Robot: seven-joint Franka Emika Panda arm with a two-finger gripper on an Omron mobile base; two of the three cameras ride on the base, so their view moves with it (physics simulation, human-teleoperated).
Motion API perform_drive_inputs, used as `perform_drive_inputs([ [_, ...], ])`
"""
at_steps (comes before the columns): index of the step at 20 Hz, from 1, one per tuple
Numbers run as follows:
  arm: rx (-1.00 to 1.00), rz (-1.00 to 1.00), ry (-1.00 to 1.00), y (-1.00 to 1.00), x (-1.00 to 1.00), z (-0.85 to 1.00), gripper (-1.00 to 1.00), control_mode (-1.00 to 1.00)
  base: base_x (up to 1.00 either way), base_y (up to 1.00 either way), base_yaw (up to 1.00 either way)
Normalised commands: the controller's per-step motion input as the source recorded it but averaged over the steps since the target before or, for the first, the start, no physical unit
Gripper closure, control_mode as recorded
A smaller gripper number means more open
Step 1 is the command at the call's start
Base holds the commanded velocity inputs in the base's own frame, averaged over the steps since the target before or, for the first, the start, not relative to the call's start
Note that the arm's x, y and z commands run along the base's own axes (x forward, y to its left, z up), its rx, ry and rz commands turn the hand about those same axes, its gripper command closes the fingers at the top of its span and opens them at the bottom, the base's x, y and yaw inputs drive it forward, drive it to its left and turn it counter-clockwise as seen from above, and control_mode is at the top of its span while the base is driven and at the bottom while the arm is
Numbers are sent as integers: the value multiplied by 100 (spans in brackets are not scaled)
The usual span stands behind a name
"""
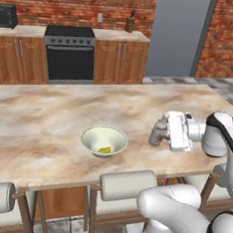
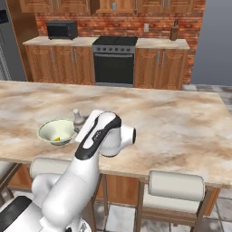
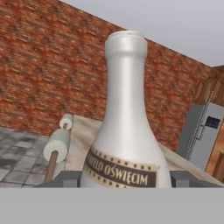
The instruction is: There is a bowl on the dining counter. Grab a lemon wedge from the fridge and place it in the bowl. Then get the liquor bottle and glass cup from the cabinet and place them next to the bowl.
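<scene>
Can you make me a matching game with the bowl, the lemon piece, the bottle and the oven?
Things:
1. bowl
2. lemon wedge
3. liquor bottle
4. oven

Places:
A. between wooden cabinets at the brick wall
B. inside the bowl
C. on the marble counter, in front of the stools
D. between the claw's fingers

Pairs: 1-C, 2-B, 3-D, 4-A

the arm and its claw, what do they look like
A white arm built of rounded, glossy segments with dark bands at the joints. The claw has a ribbed white hand block and grey fingers. No cables visible.
</scene>
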Motion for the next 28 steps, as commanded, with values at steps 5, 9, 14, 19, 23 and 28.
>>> perform_drive_inputs([
  [5, 0, 0, 3, 0, 3, -1, 100, -100, 0, 0, 0],
  [9, 0, 0, 0, 0, 0, -9, 100, -100, 0, 0, 0],
  [14, 0, 0, 0, 0, 11, -21, 100, -100, 0, 0, 0],
  [19, 0, 0, 0, 2, 19, -27, 100, -100, 0, 0, 0],
  [23, -2, 0, 0, 15, 33, -31, 100, -100, 0, 0, 0],
  [28, -3, 0, 0, 13, 37, -33, 100, -100, 0, 0, 0],
])
